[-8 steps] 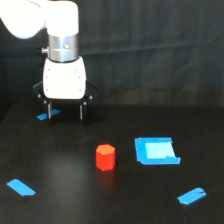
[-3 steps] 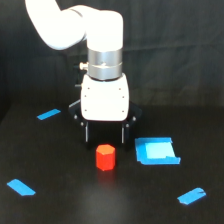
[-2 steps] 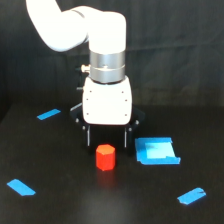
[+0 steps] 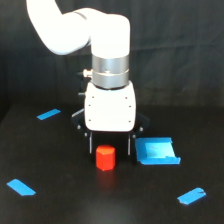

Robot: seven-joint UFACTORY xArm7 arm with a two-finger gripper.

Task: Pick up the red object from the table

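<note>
The red object [image 4: 105, 158], a small red-orange hexagonal block, stands upright on the black table [image 4: 50, 165] near the middle of the exterior view. My gripper [image 4: 110, 148] hangs from the white arm directly over and just behind it. The two dark fingers [image 4: 91, 143] stand apart, one on each side of the block's top, so the gripper is open. Whether the fingers touch the block I cannot tell. The block's upper back edge is in view below the gripper body.
A blue square piece [image 4: 156, 151] lies just to the exterior view's right of the gripper. Blue tape strips lie at the back left [image 4: 48, 114], front left [image 4: 21, 187] and front right [image 4: 191, 195].
The arm has come from the back left over to the red block and lowered, so its open fingers now flank the block. The block has not moved.
</note>
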